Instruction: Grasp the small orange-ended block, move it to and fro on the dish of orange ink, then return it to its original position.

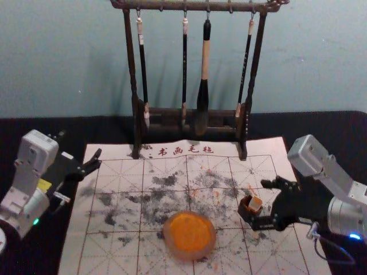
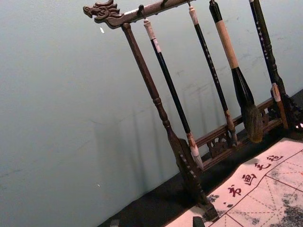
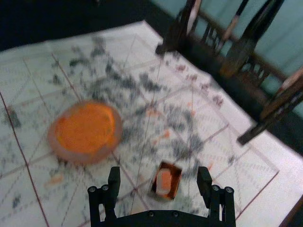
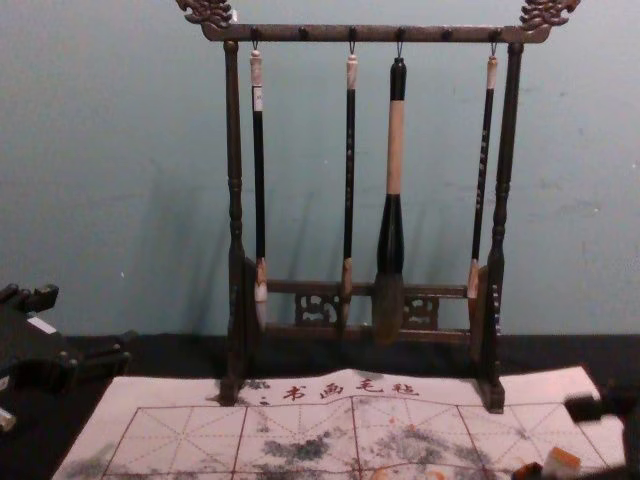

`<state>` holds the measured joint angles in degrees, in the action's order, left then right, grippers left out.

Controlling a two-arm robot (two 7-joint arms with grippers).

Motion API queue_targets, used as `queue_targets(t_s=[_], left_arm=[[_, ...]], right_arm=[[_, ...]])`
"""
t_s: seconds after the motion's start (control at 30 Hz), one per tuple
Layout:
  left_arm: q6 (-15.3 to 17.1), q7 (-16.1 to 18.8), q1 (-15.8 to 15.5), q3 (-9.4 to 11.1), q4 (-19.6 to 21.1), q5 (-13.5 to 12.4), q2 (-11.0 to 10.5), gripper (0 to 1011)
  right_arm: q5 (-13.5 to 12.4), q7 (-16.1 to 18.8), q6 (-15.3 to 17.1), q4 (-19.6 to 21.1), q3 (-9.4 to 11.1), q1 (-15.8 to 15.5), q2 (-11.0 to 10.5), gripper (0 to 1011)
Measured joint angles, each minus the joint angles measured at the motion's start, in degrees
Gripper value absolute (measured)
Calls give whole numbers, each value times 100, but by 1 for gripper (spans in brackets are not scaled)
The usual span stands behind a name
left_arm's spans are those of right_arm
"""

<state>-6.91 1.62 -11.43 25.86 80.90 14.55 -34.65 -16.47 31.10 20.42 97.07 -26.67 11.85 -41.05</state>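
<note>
The right hand, spread wide and empty, should pinch the block (likely light and rigid, perhaps ink-slick) by its sides, above the box.

Dark red characters reading 书画毛毡 stand on the far edge of the white writing mat, around the middle of the head view's frame. Tiny pale characters run down the black handle of the rightmost brush, too small to read.
</note>
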Motion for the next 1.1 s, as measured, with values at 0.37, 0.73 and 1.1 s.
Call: queue_targets(t_s=[0.37,0.73,1.1], left_arm=[[0,0,0,0,0,0,0,1001],[0,0,0,0,0,0,0,1001],[0,0,0,0,0,0,0,1001]], right_arm=[[53,-1396,-973,443,861,-713,572,1000],[1016,-3263,-980,407,1136,-1392,1282,1000],[1309,-3827,-846,7,1245,-1743,1749,1000]])
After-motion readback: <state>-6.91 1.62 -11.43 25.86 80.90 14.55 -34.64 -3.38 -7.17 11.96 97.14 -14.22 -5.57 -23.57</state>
